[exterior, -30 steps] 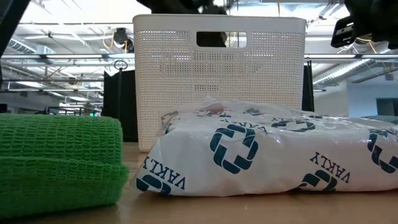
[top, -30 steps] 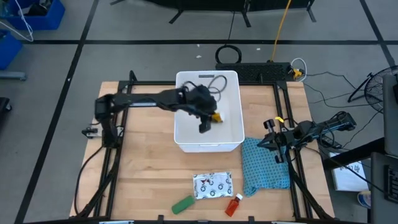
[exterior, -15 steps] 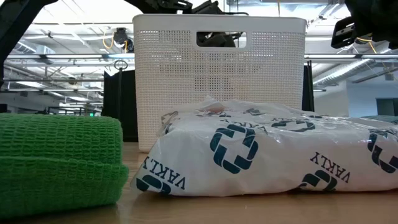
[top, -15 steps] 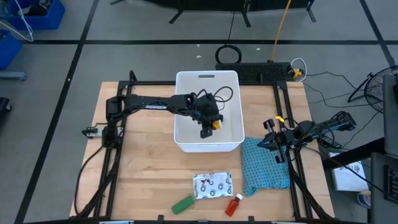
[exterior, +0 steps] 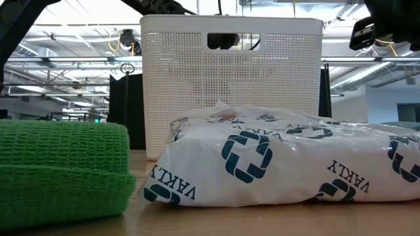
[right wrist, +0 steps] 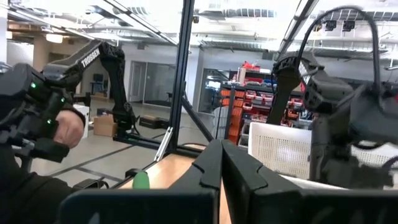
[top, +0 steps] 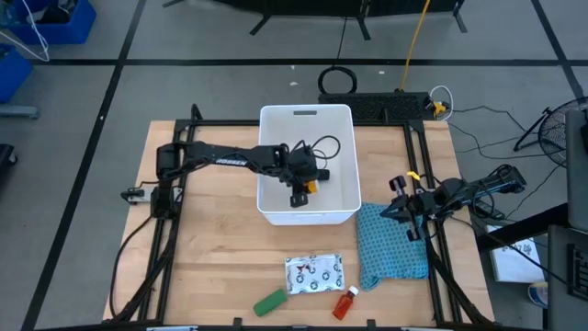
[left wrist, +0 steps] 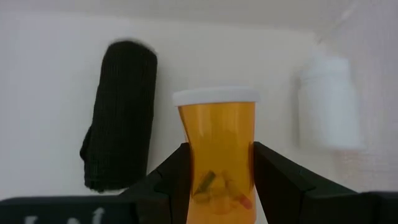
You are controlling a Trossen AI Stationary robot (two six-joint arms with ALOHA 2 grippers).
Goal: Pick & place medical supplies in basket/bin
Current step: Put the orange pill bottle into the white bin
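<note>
Placing step, seen from above and from the left wrist. The left gripper is inside the large white rectangular plastic bin, its jaws partly closed around a translucent orange pill bottle with a white cap. To finish well, the bottle should go low over bare bin floor, clear of the black ribbed roll and the white bottle already inside, before the jaws part. The right gripper waits at the surface's right edge, jaws clenched on nothing.
</note>
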